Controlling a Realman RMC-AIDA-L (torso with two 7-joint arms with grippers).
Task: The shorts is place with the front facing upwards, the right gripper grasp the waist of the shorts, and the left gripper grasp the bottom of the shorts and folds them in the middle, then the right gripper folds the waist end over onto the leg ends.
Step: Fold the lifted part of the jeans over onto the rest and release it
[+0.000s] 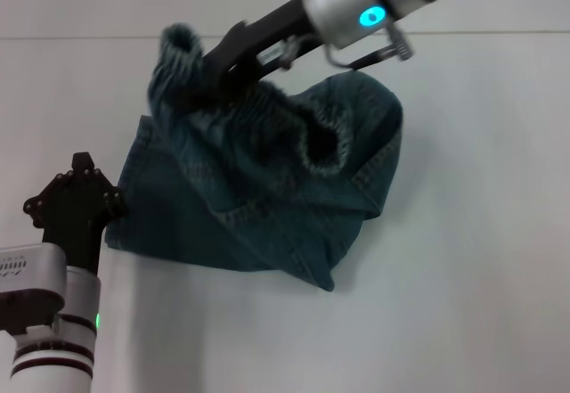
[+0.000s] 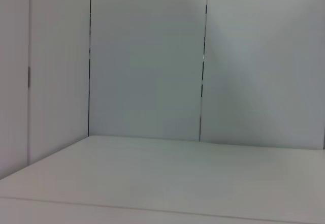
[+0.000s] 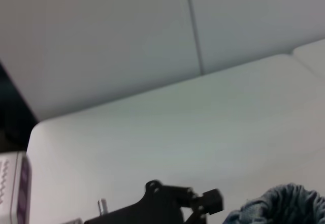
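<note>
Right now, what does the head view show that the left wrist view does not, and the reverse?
Only the head view: the shorts, their waistband lifted by the right gripper, jaws shut on it, and the left gripper beside their edge. Only the left wrist view: the dark vertical wall seams. Both: the white table.

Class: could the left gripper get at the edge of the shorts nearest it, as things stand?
Probably yes. The left gripper sits right beside that edge of the shorts, with nothing between them. The right gripper, jaws shut on the waistband, is well clear.
</note>
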